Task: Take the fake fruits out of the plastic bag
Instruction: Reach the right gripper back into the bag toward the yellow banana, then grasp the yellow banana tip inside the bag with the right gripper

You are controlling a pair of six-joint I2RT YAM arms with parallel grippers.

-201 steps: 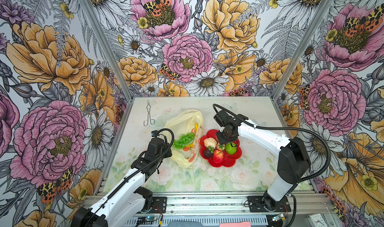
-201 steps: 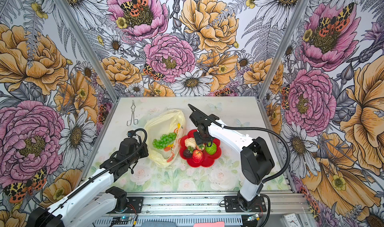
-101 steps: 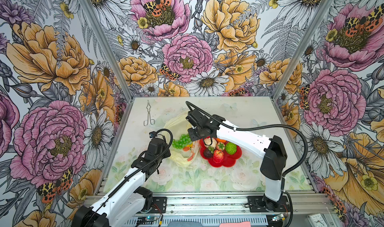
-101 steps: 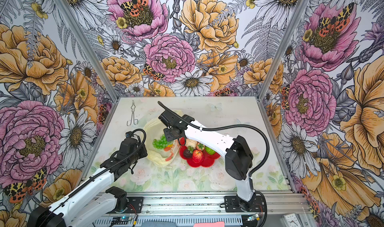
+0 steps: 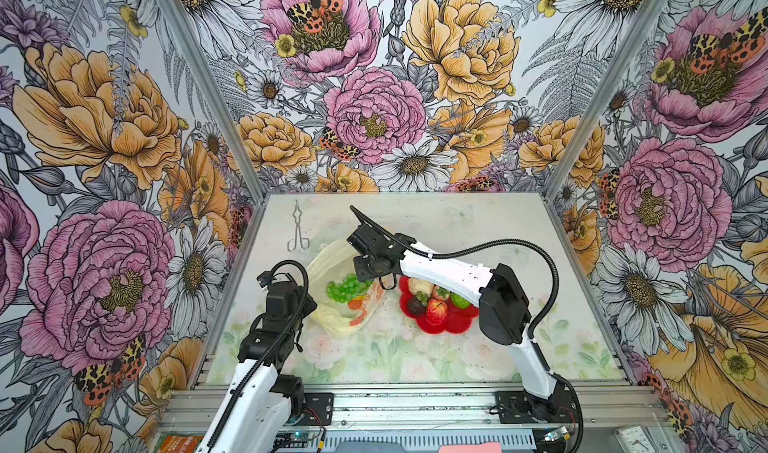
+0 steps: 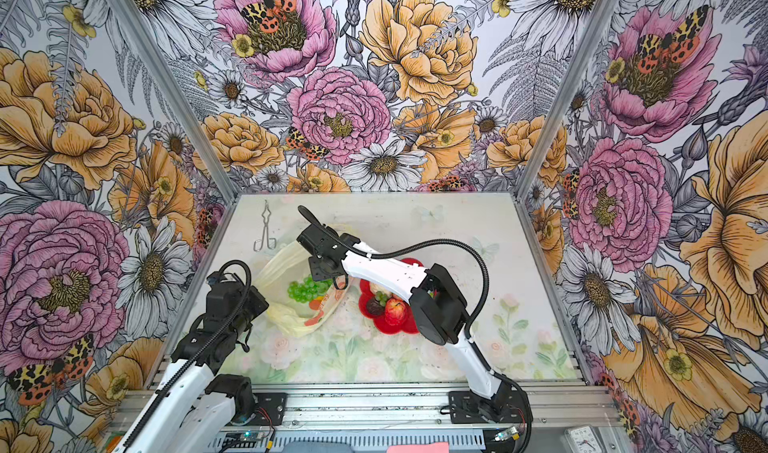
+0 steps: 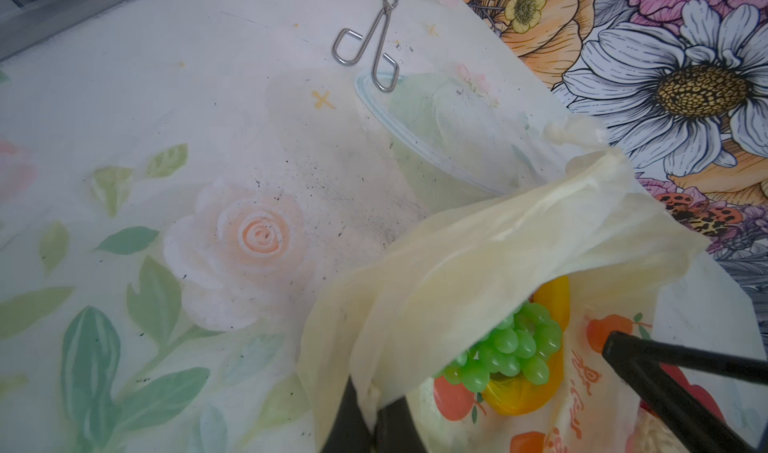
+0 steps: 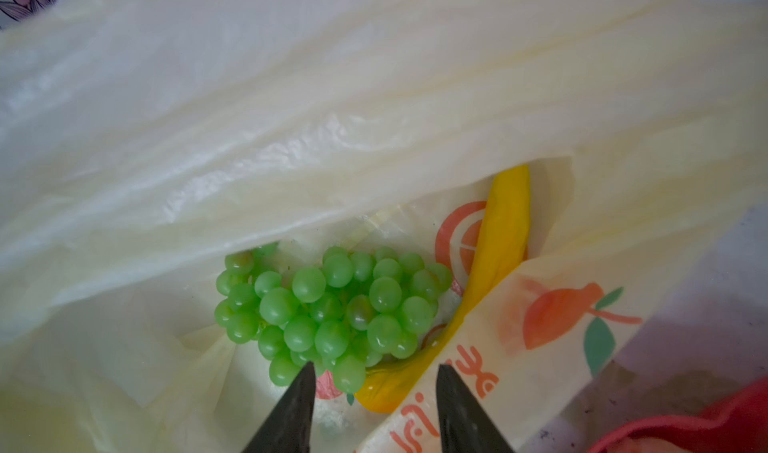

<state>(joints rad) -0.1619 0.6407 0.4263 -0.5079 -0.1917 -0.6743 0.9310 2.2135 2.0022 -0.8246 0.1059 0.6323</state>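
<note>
The pale-yellow plastic bag [image 5: 332, 318] [image 6: 291, 318] lies left of centre with its mouth held open. Inside show two fake fruits: a green grape bunch [image 5: 347, 287] [image 8: 332, 309] and a yellow banana [image 8: 503, 239] [image 7: 552, 305] under it. My left gripper [image 7: 376, 413] is shut on the bag's upper edge at its near left side. My right gripper [image 8: 372, 372] hangs open over the mouth, tips just short of the grapes and banana, one black finger [image 7: 648, 359] above the printed lower flap. Other fruits lie on the red plate [image 5: 457, 326]: a red apple [image 5: 435, 310], a cream bumpy piece [image 5: 419, 284], a dark brown one [image 5: 414, 305].
Metal tongs [image 5: 298, 233] [image 7: 374, 44] lie on the table behind the bag, near the left wall. The red flower-shaped plate [image 6: 395, 326] sits just right of the bag, under my right forearm. Flowered walls close three sides.
My right arm has swung left from above the red plate to over the bag's mouth. The left gripper has kept its hold on the bag's edge.
</note>
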